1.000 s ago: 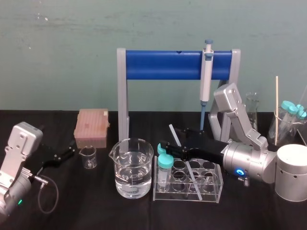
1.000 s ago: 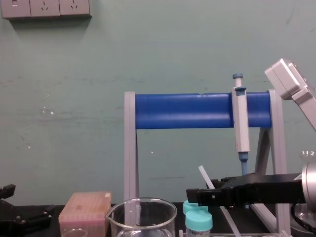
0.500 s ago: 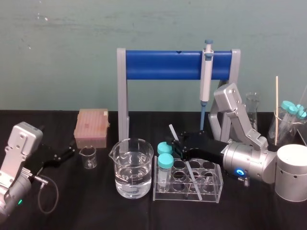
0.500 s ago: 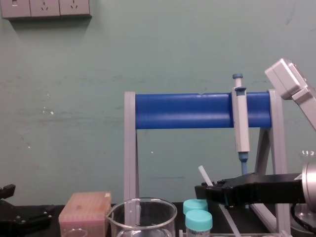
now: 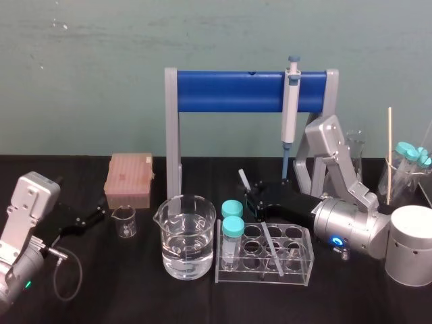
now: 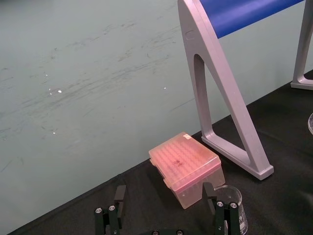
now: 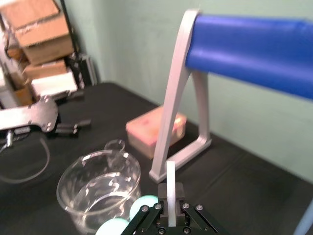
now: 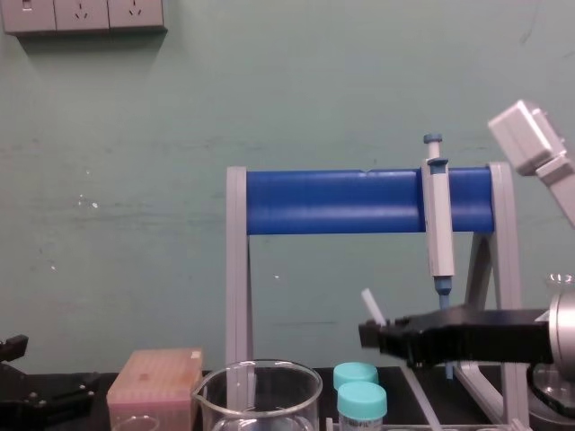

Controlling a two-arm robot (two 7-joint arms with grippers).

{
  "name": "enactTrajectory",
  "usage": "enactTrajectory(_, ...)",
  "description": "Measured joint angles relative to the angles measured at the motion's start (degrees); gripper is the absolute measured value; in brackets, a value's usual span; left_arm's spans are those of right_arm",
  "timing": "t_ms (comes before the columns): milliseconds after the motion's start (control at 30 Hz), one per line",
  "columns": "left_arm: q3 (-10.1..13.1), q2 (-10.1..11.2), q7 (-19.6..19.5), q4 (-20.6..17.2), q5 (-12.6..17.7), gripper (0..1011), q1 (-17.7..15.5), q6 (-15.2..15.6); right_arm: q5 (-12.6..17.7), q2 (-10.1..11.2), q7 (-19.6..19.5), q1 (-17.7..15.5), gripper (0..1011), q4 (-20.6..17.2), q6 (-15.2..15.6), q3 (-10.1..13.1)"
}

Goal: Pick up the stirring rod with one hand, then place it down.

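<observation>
Gripping tilted stirring rod, right tool above rack, left tool parked

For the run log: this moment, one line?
right gripper: shut on thin translucent white stirring rod | left gripper: open, parked left

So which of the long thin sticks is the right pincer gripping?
The translucent white stirring rod, tilted over the tube rack, clamped in the right pincer. The wooden stick stands far right; the pipette hangs on the blue stand. Left pincer idles left.
</observation>
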Motion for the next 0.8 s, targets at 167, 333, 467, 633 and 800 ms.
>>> enactTrajectory(167,0.0,0.0,0.0,0.0,0.0,1000,0.0,0.0,-1.1,-1.3,-0.9,-2.1,71,0.6,-10.0,2.2)
enactTrajectory(333,0.0,0.0,0.0,0.0,0.0,1000,0.0,0.0,0.0,-2.7,0.5,-4.1,71,1.1,-19.6,5.1)
enactTrajectory(467,0.0,0.0,0.0,0.0,0.0,1000,0.0,0.0,3.0,-3.5,3.9,-5.5,71,0.8,-24.9,7.4)
enactTrajectory(633,0.0,0.0,0.0,0.0,0.0,1000,0.0,0.0,5.3,-3.1,6.8,-6.7,71,-1.7,-27.5,9.5)
enactTrajectory(800,0.0,0.0,0.0,0.0,0.0,1000,0.0,0.0,8.8,-2.6,8.1,-7.0,71,-4.8,-27.5,11.9)
